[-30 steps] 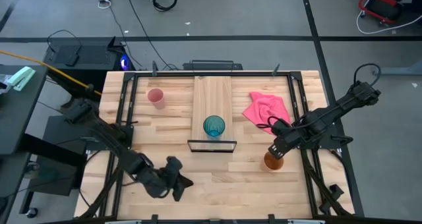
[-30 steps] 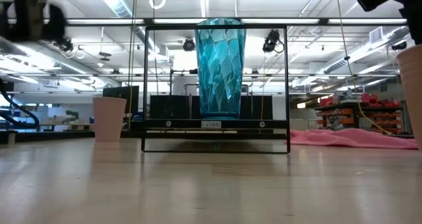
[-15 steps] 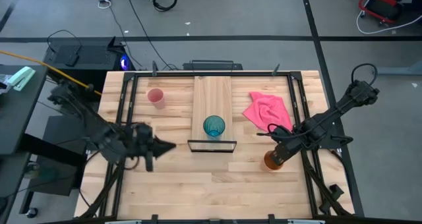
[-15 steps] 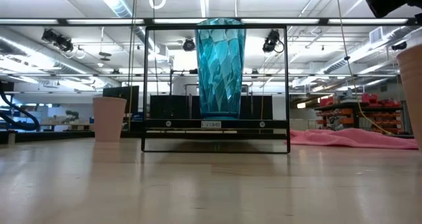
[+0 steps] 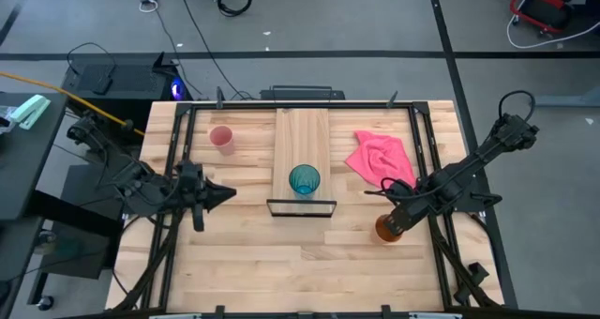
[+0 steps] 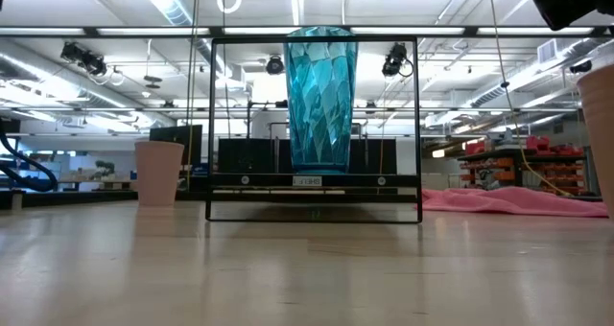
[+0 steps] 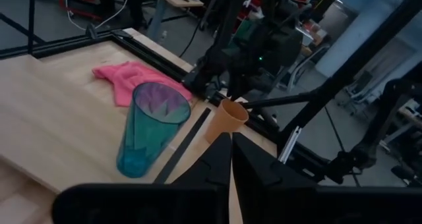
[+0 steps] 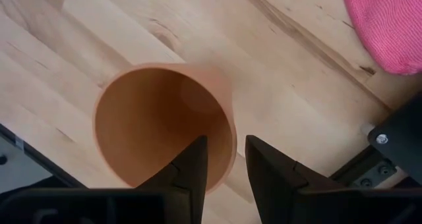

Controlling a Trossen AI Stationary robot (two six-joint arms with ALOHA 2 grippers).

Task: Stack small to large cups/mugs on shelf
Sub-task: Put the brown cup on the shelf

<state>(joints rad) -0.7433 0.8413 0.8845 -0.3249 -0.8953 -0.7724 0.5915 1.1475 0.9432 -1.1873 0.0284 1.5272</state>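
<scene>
The teal cup (image 5: 304, 180) stands upright on the light-wood shelf (image 5: 302, 131), near its black-framed near end. The pink cup (image 5: 221, 138) stands on the table left of the shelf. The orange cup (image 5: 384, 230) stands on the table near the right edge. My right gripper (image 8: 227, 178) is open above the orange cup (image 8: 158, 125), pointing down, one finger inside the rim and one outside; I see no touch. My left gripper (image 5: 223, 195) is shut on nothing above the table's left part, pointing level toward the teal cup (image 7: 148, 128).
A crumpled pink cloth (image 5: 380, 157) lies right of the shelf, just beyond the orange cup. Black rails (image 5: 424, 150) run along the table's left and right sides. Bare tabletop (image 5: 300, 263) spans the near part between the arms.
My left arm has swung up from the table's near edge toward its left side and far edge, and turned so that its shut fingers point right toward the shelf. The cups have stayed where they were.
</scene>
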